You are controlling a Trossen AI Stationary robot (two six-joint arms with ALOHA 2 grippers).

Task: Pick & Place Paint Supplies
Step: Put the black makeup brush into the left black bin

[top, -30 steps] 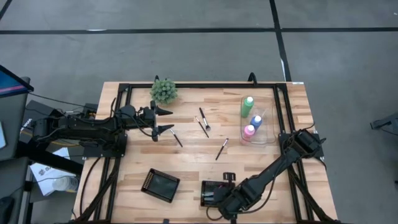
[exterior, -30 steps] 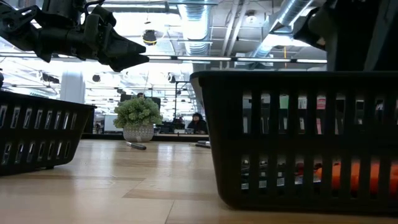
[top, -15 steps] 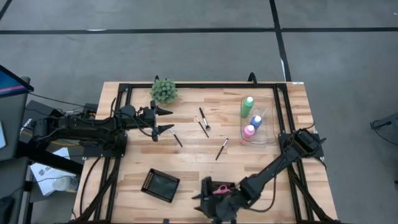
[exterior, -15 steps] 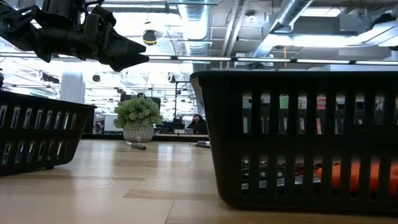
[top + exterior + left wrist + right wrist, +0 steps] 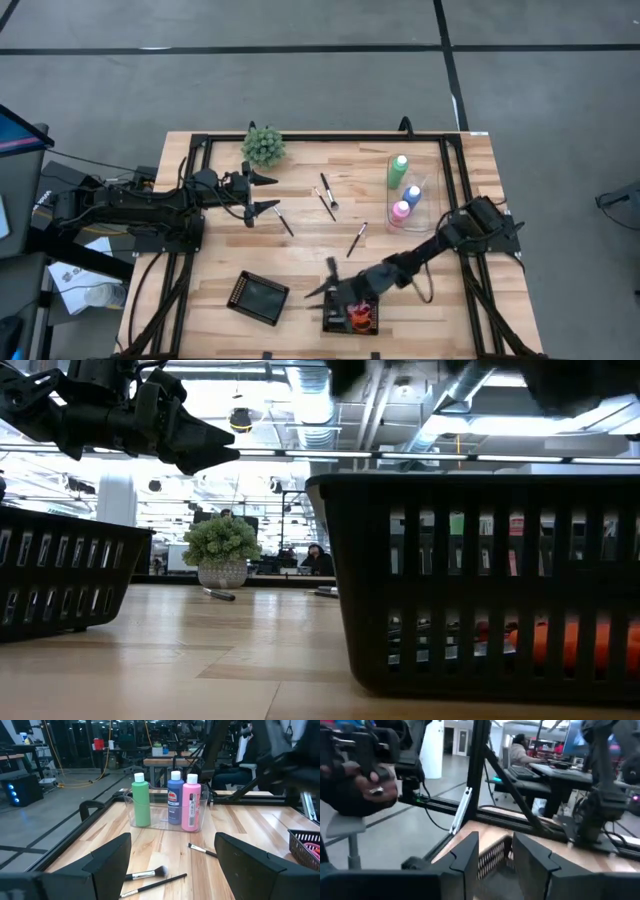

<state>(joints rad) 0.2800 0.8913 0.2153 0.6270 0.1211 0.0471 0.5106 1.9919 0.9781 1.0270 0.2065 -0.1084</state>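
Note:
Green (image 5: 399, 170), blue (image 5: 411, 195) and pink (image 5: 400, 212) bottles stand in a clear bin at the table's right. Several thin brushes lie mid-table (image 5: 327, 190), (image 5: 357, 238), (image 5: 284, 222). The pink and orange scissors (image 5: 360, 318) lie inside the black tray (image 5: 330, 322) near the table's near edge. My right gripper (image 5: 320, 280) hovers slightly open just beyond that tray's far left corner. My left gripper (image 5: 277, 193) hangs open above the table, near the plant ball (image 5: 263, 145).
A second black tray (image 5: 258, 298) sits left of the first, near the near edge. In the low view the tray wall (image 5: 480, 580) fills the right side, with the orange scissors (image 5: 560, 640) behind its slats. Bare wood lies between the trays and the brushes.
My right gripper has risen from over the tray at the near edge and swung toward the far edge and left, its arm reaching further across the table. The scissors stay in the tray. My left arm has kept still.

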